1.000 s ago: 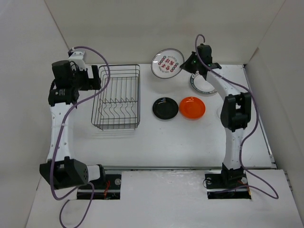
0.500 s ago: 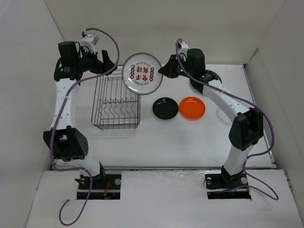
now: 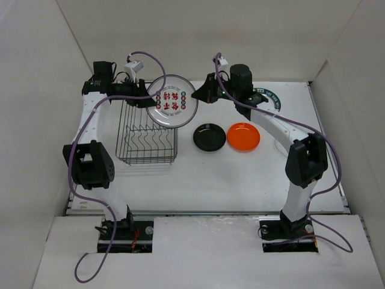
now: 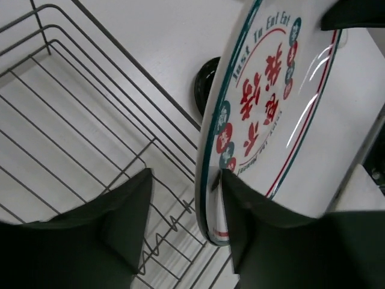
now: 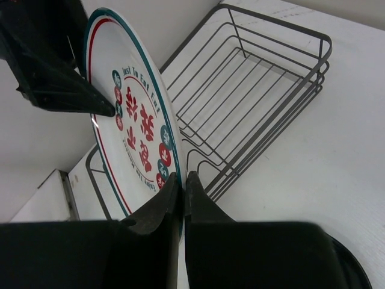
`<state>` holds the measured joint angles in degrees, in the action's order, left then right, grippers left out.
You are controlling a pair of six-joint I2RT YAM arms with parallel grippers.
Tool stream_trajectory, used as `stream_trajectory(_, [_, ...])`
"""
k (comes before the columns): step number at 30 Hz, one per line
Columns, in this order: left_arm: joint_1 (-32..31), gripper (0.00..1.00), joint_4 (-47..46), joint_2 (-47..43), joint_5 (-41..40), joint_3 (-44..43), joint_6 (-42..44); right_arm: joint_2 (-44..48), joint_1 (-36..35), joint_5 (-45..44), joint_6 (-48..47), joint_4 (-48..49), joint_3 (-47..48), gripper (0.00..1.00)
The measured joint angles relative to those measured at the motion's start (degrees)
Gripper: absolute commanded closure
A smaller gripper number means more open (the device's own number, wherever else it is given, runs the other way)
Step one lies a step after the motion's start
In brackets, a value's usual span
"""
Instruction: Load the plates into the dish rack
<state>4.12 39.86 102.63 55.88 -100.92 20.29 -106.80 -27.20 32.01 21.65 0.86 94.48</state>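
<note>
**Red-marked plate held in the air over the rack's far corner**

Here's where you stand. The red-marked plate (image 3: pixel 172 101) is up off the bench (image 3: pixel 240 174), tilted with its face up above the far right corner of the dish rack (image 3: pixel 147 161), and not in any slot.

Your right jaws are pinched tight on its rim. In the right wrist view the two fingers (image 5: pixel 150 223) come together with only the plate's edge between them, so that side carries it.

Your left jaws sit at the opposite rim, partly open and closing. The left wrist view shows the rim inside the gap, close against one finger (image 4: pixel 252 235), with the other finger (image 4: pixel 123 217) standing well clear. You're straddling the plate there, not clamping it. I cannot tell whether that nearer finger actually touches.

Down on the bench, the black plate (image 3: pixel 209 137) and the orange plate (image 3: pixel 243 136) lie flat, just beside each other, right of the rack. The patterned-rim plate (image 3: pixel 275 98) lies flat further back, partly hidden behind your right arm (image 3: pixel 283 129).
</note>
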Motion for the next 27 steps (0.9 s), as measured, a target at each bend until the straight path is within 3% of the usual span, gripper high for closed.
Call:
stream_trajectory(1, [0.0,0.85,0.6,0.0,0.3,0.0,0.5,-0.1,0.0,0.0,0.0,0.0,0.1,1.0])
stream_trajectory(2, [-0.1,0.96,1.3,-0.1,1.2,0.0,0.7,-0.3,0.0,0.2,0.3,0.0,0.5,1.0])
stream_trajectory(5, [0.1,1.0,1.5,-0.9,3.4,0.1,-1.0,-0.8,0.1,0.3,-1.1,0.0,1.1,1.0])
stream_trajectory(6, [0.2,1.0,1.4,-1.6,3.2,0.4,-1.6,-1.1,0.1,0.6,-1.4,0.1,1.4,0.95])
stream_trajectory(7, [0.4,1.0,0.7,-2.6,2.9,1.2,-2.5,-1.4,0.0,0.8,-1.4,0.4,1.7,0.72])
stream_trajectory(8, [0.5,1.0,-0.1,-3.8,2.4,2.4,-3.4,-1.7,-0.1,1.1,-0.7,0.6,2.0,0.01])
stream_trajectory(14, [0.9,1.0,-6.5,-15.0,-8.5,11.1,-9.4,-2.0,-1.3,-1.4,1.4,3.2,3.0,0.0])
stream_trajectory(22, [2.0,1.0,-9.8,-37.6,-42.5,18.5,-13.2,-0.3,-2.8,-18.8,1.7,-2.5,1.5,0.0])
stream_trajectory(27, [2.1,1.0,-11.3,-42.2,-59.0,22.0,-13.3,-0.1,-5.2,-29.5,1.7,-9.7,1.5,0.0])
